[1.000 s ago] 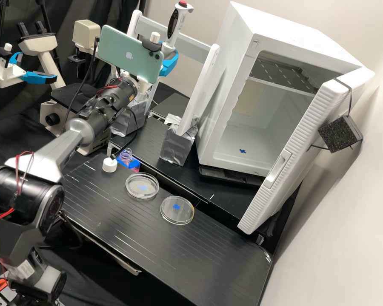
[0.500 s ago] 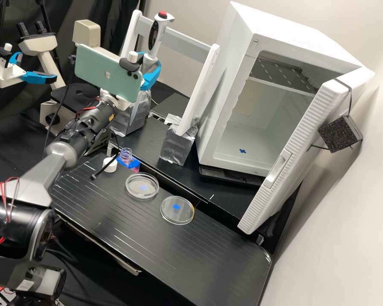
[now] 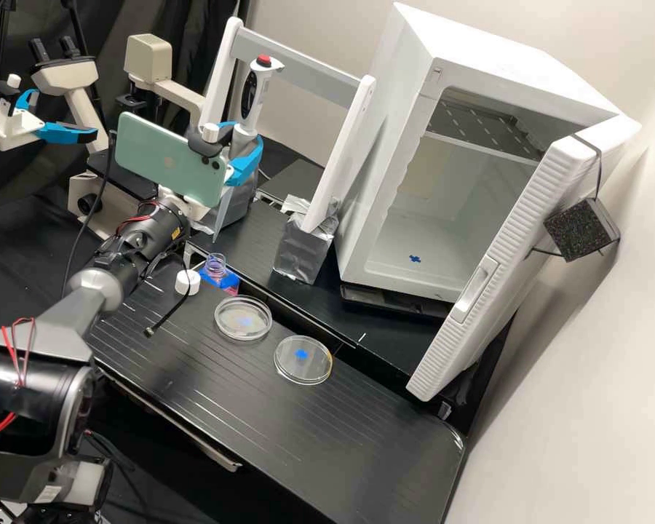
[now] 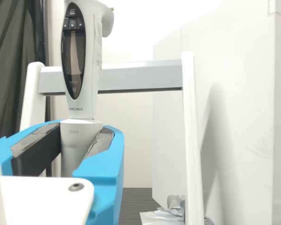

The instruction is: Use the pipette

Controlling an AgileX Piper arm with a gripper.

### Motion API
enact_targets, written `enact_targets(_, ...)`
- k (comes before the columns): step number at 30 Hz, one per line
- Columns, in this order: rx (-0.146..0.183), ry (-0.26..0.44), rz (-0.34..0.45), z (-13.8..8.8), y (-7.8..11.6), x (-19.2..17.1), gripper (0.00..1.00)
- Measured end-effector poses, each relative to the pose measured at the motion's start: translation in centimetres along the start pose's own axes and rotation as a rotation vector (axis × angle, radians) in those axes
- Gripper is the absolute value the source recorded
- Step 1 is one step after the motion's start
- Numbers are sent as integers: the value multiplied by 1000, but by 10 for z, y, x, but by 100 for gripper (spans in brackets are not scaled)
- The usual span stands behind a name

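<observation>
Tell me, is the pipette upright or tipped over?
Nearly upright: the pipette is in the gripper, red button on top, tip pointing down.

The white, red-topped pipette (image 3: 249, 102) is nearly upright; gripped in the hand (image 3: 244, 138).

1. White pipette with a red button (image 3: 253, 94): upper end cut off by the wrist view's edge; mid-body partly covered by the gripper (image 3: 247, 138); print on its dark display too small to read.
2. Beige microscope (image 3: 147, 58), behind the pipette: partly covered by the mint-green phone (image 3: 156, 161).
3. Dark grey arm (image 3: 33, 393), below the pipette: base cut off by the high view's edge.
</observation>
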Motion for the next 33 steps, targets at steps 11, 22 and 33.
enact_targets(11, -43, -10, 9, 9, -14, 1, 0)
enact_targets(22, -64, -59, -6, 25, -20, -2, 0)
enact_targets(33, -55, -83, -19, 37, -29, -9, 0)
